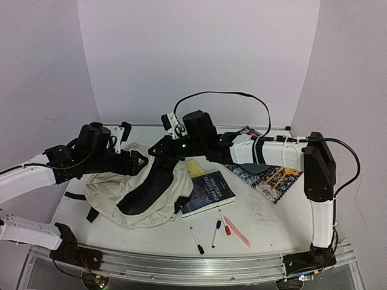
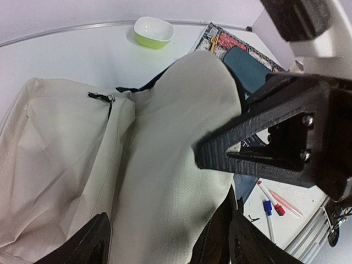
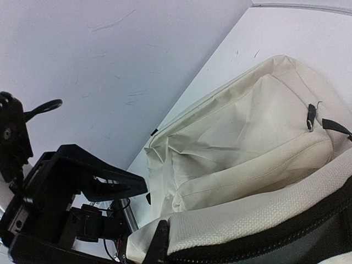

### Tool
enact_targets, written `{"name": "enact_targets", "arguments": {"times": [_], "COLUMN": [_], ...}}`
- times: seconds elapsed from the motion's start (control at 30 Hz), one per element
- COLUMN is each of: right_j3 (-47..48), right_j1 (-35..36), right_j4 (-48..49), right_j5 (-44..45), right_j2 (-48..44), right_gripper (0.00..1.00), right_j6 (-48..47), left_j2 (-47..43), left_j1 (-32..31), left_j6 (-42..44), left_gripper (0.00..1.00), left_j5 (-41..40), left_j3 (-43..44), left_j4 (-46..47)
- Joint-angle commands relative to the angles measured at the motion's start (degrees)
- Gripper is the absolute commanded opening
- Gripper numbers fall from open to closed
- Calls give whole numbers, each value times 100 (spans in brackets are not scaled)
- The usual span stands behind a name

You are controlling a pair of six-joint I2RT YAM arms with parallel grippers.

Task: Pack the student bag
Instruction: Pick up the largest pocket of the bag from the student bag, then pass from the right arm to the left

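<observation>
The student bag [image 1: 115,193] is a cream fabric backpack lying left of centre, its dark opening [image 1: 148,187] facing up. My left gripper [image 1: 140,162] is over the bag's far edge. In the left wrist view [image 2: 170,247] its jaws stand wide apart with a fold of the bag [image 2: 165,165] between them. My right gripper [image 1: 158,149] reaches in from the right and holds the raised rim of the opening. In the right wrist view one finger [image 3: 159,245] shows against the rim's woven edge [image 3: 247,220], and the other is hidden by fabric.
A dark blue book [image 1: 208,192] lies just right of the bag, with a patterned placemat [image 1: 266,172] behind it. Several markers [image 1: 216,232] and a pink pen [image 1: 236,232] lie near the front edge. A green and white bowl [image 2: 154,32] stands at the back.
</observation>
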Motion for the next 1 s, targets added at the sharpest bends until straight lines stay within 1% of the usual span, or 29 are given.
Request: {"name": "enact_targets", "arguments": {"times": [0.0,0.1,0.13,0.17,0.23,0.3,0.33,0.37,0.53,0.6,0.67,0.8,0.93,0.97], "right_j3": [333,334,332,323,298,263,248,232,108,25,-103,-586,-1345,-1604], "right_j1": [-40,-42,-41,-40,-40,-45,-45,-48,-77,-108,-159,-305,-500,-559], "right_j4": [260,261,262,262,261,256,249,238,217,199,157,29,-120,-153], "right_j5": [11,-65,-79,-87,-107,-122,-134,-149,-268,-327,-355,-301,31,171], "right_j2": [-46,-67,-74,-87,-119,-161,-179,-197,-316,-405,-531,-974,-1620,-1791], "right_gripper": [0,0,0,0,0,0,1,1,8,15,26,44,71,80], "right_j6": [5,-3,-13,-19,-59,-104,-133,-160,-297,-371,-450,-706,-1127,-1235], "left_j2": [289,438,488,522,535,495,466,438,409,424,434,488,585,609], "left_j1": [-46,-46,-46,-46,-43,-44,-45,-45,-45,-40,-37,-2,73,102], "left_j6": [105,154,182,217,278,307,324,351,596,718,852,1061,1165,1160], "left_gripper": [75,71,67,58,33,13,5,1,0,0,0,0,0,0], "left_j5": [-217,-482,-551,-601,-750,-884,-967,-1040,-1546,-1752,-2014,-2519,-2832,-2936], "left_j3": [-80,-5,32,72,146,207,239,271,534,650,741,893,1015,1037], "left_j4": [223,223,217,210,171,152,144,140,31,-19,-58,-136,-231,-256]}}
